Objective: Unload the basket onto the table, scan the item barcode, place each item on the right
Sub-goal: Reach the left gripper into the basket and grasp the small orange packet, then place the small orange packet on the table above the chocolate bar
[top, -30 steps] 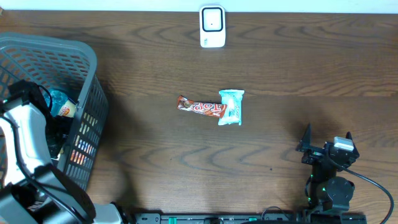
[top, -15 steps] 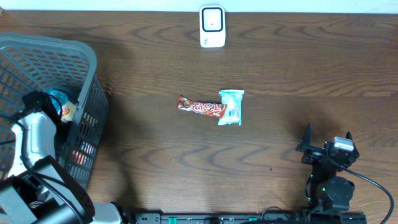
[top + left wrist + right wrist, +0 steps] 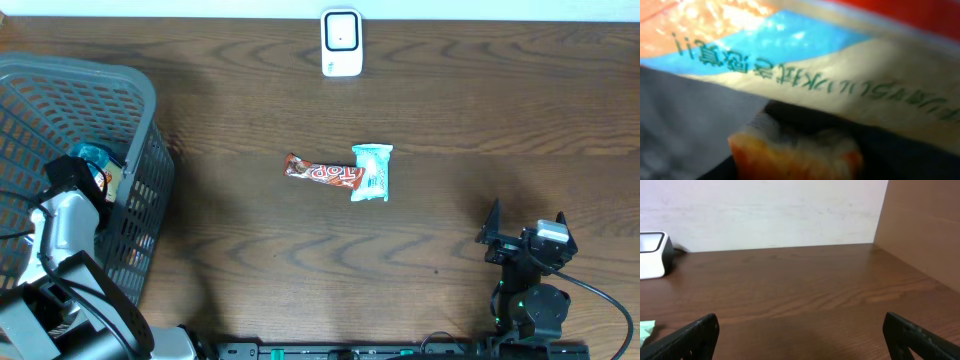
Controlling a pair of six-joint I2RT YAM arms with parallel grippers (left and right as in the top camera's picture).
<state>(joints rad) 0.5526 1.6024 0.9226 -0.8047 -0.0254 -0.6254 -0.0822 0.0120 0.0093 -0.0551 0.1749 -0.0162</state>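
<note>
Since a second ago my left arm has sunk deeper into the basket (image 3: 140, 100), and the left pincer (image 3: 82, 175) now sits right on top of the goods there; the right arm hasn't budged. The left wrist camera is filled by a snack packet (image 3: 840, 85), blurred and pressed close against the lens. I cannot tell how far the left pincer's jaws are apart or whether they have hold of it; no fingers show. The right pincer (image 3: 802, 337) stands wide open with nothing in it.

I'd put the job at an early stage: the packet is directly under the left pincer, not lifted, and the scanner (image 3: 341, 42) is well away from that pincer, across the table at the far edge. Carrying and presenting the code remain, and perhaps gripping too. No barcode is showing.

Going by the print, which runs across the wrist view sloping down to the right, I judge the packet's long axis lies crosswise to the pincer. From overhead it is too hidden to confirm.
</note>
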